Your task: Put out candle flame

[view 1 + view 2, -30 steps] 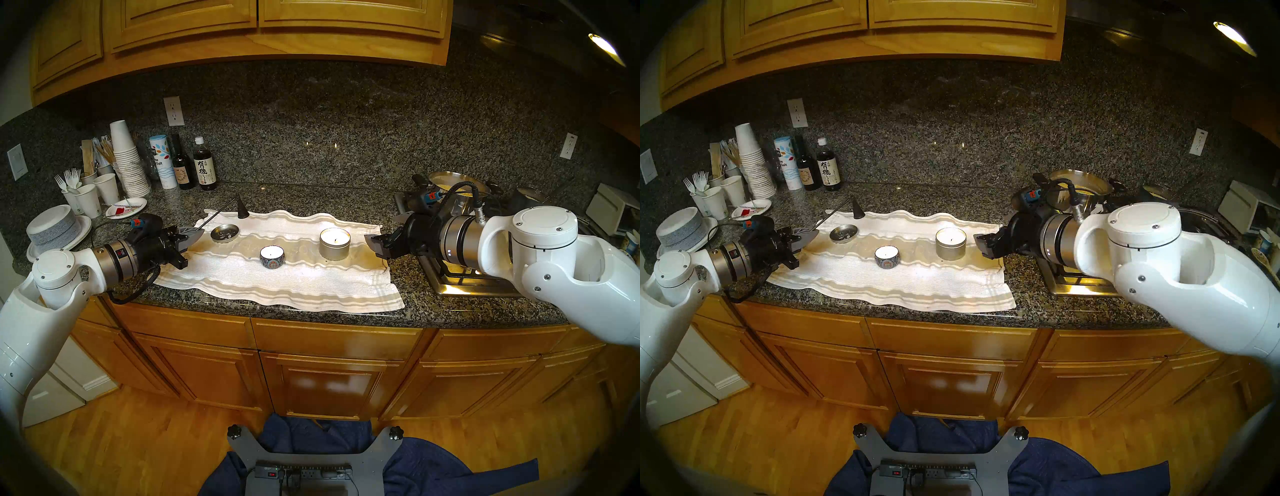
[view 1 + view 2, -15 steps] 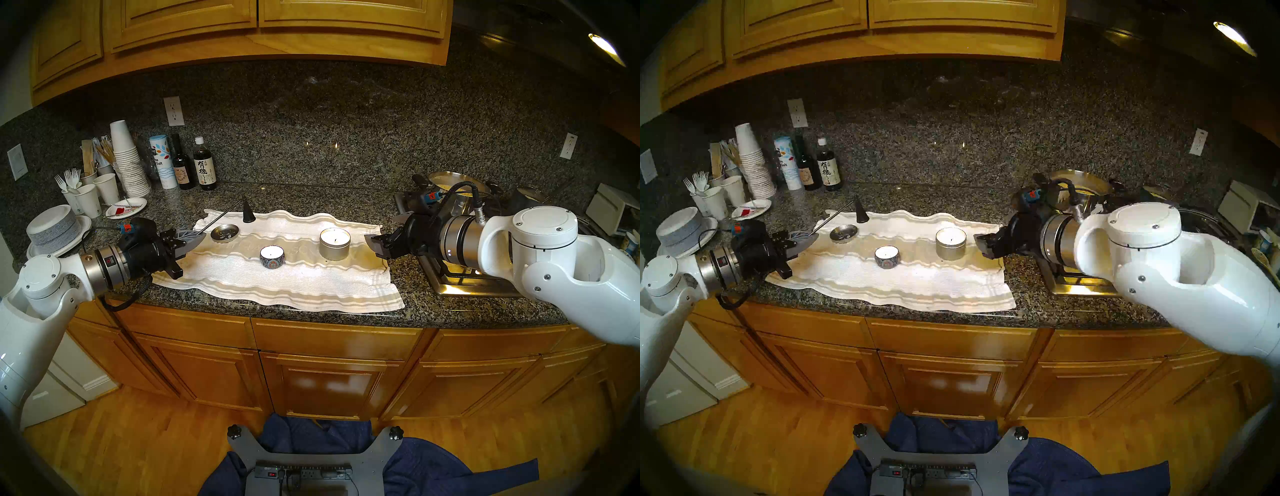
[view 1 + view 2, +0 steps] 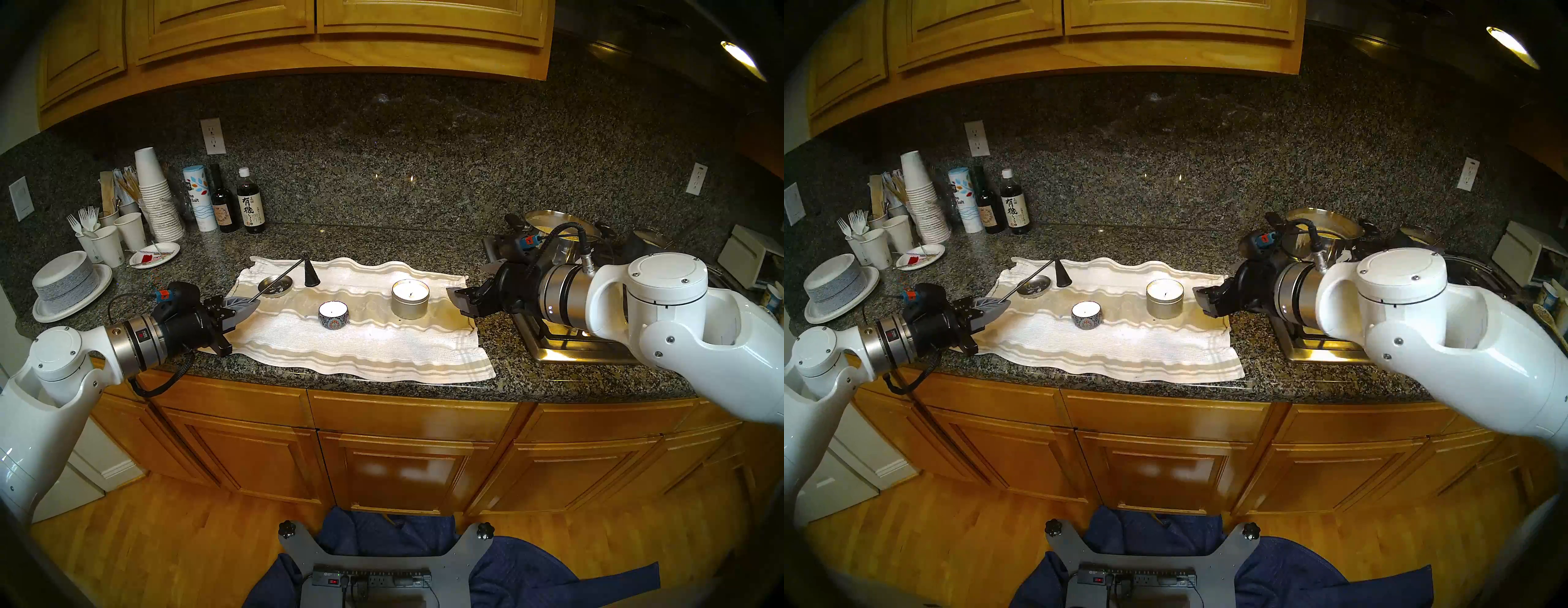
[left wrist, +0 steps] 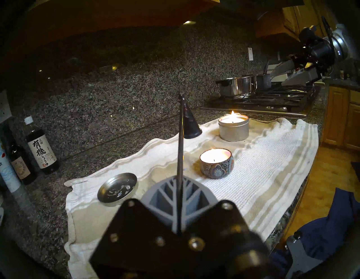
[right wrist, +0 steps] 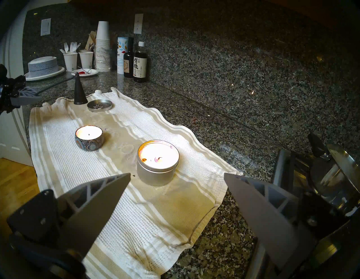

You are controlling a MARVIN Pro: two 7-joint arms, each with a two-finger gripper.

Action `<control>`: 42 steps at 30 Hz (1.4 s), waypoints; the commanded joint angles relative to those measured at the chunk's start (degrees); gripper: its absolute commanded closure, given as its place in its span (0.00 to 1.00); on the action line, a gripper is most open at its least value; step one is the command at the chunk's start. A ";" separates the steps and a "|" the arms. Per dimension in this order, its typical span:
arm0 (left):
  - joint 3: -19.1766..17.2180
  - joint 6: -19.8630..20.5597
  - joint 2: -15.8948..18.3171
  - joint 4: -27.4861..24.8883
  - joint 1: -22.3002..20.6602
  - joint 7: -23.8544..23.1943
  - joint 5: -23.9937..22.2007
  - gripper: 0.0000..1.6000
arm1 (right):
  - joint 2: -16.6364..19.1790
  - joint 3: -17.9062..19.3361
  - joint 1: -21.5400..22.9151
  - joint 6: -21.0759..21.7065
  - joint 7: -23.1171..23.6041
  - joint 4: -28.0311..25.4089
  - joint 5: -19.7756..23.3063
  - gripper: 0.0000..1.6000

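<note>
Candles sit on a white striped towel (image 3: 365,339) spread over the granite counter (image 3: 382,242), and the nearest to the counter's front edge is a small patterned tin (image 3: 333,314) filled almost to its rim with pale wax, a dark wick at its centre; a small flame burns on it. To its right and a little farther back stands a taller plain silver tin (image 3: 410,298) holding white wax with a small flame burning on the wick, clearest in the left wrist view (image 4: 232,113). Behind and to the left of the patterned tin lies a shallow metal lid (image 3: 275,285), open side up, with a few dark and pale specks inside. The left gripper (image 3: 250,304) hangs just over the towel's left edge with its grey fingers pressed together on the thin rod handle of a candle snuffer (image 3: 312,275); the rod slants up and to the right across the lid, and the black cone hangs mouth-down just beside the lid, well short of the lit silver tin. The right gripper (image 5: 176,194) hovers at the towel's right end, close beside the silver tin, its jaws spread wide and gripping nothing. Farther back on the right, a steel pot (image 3: 560,231) sits on the stove. At the far left stand paper cups (image 3: 152,191), some holding plastic forks, beside two dark bottles (image 3: 250,208).
</note>
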 commanded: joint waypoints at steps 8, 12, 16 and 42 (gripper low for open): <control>0.99 -0.35 1.10 -1.19 -1.08 0.18 0.69 1.00 | 0.07 1.45 1.45 -0.42 0.11 -0.04 -0.01 0.00; 1.52 -0.33 1.24 -1.64 -0.81 0.20 0.88 1.00 | 0.07 1.45 1.45 -0.42 0.11 -0.04 -0.01 0.00; 2.38 -0.27 1.69 -1.52 -1.05 0.53 1.46 1.00 | 0.07 1.45 1.45 -0.42 0.11 -0.04 -0.01 0.00; 7.48 -0.49 2.69 0.10 -4.41 2.49 4.50 1.00 | 0.07 1.43 1.46 -0.42 0.09 -0.05 -0.02 0.00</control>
